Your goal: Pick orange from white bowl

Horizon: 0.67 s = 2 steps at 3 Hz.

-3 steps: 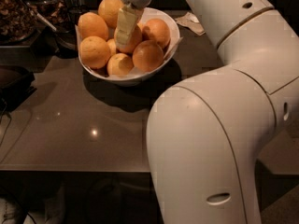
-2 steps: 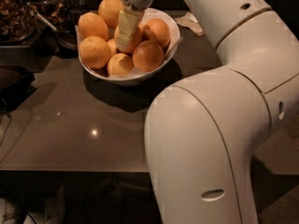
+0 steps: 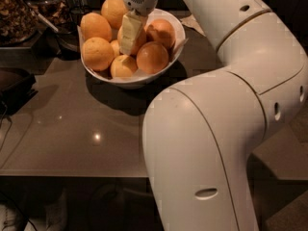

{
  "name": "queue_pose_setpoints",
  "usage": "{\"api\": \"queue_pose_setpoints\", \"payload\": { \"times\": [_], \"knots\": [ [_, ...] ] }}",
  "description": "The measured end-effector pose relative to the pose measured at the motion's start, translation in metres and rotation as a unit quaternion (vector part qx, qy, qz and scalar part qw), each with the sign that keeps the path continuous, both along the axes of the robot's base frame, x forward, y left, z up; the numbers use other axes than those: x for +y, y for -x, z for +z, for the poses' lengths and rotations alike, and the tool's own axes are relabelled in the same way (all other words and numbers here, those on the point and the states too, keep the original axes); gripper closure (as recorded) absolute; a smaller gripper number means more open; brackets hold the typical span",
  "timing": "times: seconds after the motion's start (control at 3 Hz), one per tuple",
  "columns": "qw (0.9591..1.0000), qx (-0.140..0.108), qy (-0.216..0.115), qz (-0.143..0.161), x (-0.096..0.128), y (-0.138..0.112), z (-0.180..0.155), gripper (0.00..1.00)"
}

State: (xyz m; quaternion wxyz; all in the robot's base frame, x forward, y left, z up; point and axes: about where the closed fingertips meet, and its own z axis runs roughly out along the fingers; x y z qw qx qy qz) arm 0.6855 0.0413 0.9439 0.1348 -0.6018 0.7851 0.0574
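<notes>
The white bowl [image 3: 179,36] stands on the dark table near its far edge, piled with several oranges. My gripper [image 3: 129,47] reaches straight down into the middle of the pile. It is at an orange [image 3: 141,37] in the centre, which it partly hides. Large oranges lie around it: one at the front right [image 3: 153,57], one at the right [image 3: 162,32], two at the left [image 3: 97,53] and one at the back [image 3: 114,9]. A smaller orange [image 3: 123,65] sits at the front, just below the gripper.
My white arm [image 3: 226,109] fills the right half of the view and hides that side of the table [image 3: 72,129]. Dark containers with food [image 3: 19,13] stand at the back left. A black object [image 3: 14,83] lies at the left edge.
</notes>
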Motion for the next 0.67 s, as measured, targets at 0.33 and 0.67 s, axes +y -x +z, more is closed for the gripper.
{"api": "queue_pose_setpoints", "payload": {
  "times": [0.33,0.67],
  "knots": [
    [1.0,0.0,0.0,0.0,-0.0001,0.0004,0.0028,0.44],
    [0.9999,-0.014,0.001,0.002,-0.0034,0.0012,0.0066,0.67]
  ]
}}
